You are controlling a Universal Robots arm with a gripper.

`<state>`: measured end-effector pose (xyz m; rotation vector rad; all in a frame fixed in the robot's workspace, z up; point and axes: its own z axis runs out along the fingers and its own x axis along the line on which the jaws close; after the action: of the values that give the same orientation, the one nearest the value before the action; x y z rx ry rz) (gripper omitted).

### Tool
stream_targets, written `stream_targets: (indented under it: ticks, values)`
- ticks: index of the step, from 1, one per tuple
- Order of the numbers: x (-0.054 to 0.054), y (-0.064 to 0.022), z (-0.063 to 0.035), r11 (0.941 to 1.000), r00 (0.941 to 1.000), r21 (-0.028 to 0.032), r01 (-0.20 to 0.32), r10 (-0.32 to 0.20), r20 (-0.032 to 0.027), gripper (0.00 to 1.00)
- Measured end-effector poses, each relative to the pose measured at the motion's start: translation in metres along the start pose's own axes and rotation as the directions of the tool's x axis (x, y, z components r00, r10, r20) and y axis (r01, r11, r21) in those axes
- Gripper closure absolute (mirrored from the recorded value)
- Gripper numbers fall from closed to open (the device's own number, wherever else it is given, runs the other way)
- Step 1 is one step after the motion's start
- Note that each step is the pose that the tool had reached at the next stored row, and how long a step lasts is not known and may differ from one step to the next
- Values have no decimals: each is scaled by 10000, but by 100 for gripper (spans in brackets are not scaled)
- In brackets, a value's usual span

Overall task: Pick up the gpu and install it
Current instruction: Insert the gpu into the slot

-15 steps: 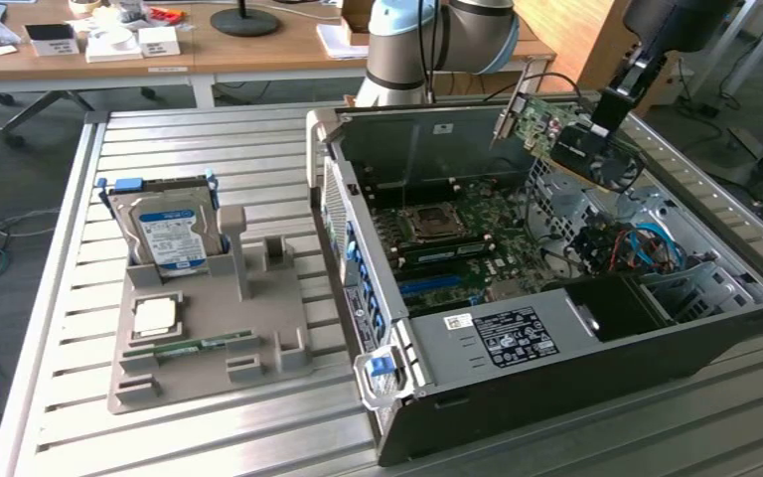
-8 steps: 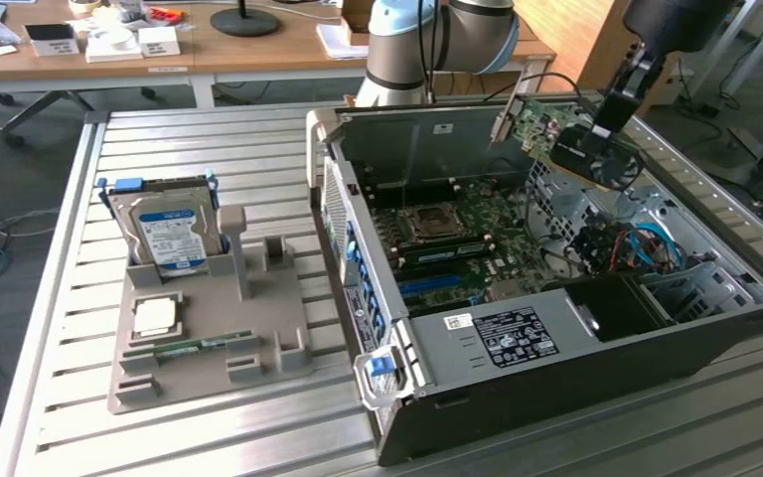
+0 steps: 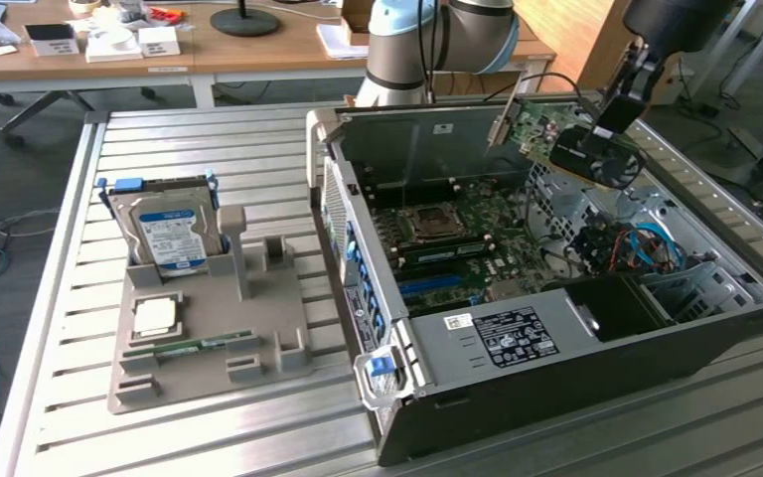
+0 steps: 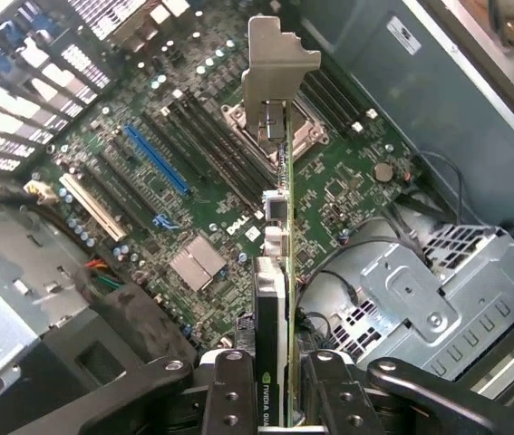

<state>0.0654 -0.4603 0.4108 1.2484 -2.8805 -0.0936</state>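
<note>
Metal slatted table (image 3: 223, 437), wooden desks (image 3: 262, 55) behind, open PC case (image 3: 594, 388) on it. The gpu (image 4: 273, 299) has a green board, black cooler and silver bracket, and is clamped edge-on in the gripper (image 4: 275, 399) above the motherboard (image 4: 193, 181).

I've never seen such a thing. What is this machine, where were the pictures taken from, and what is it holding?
It is one robot arm with a gripper at its end. The exterior view comes from a camera off the arm; the wrist view from a camera on its wrist. On the slatted table sit an open computer case and a grey tray with a hard drive and a memory stick. The gripper is shut on the gpu, a green graphics card, held over the motherboard in the case.
</note>
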Motion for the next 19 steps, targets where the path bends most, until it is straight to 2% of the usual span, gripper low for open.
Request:
stream_targets:
  ticks: [4, 9, 19]
  values:
    - [0, 0, 0, 9989, 9989, -11, 477, -477, -26, 73]
    - [0, 0, 1, 9941, 9941, -28, 1082, -1082, -58, 73]
    - [0, 0, 1, 9934, 9933, -29, 1150, -1150, -63, 73]
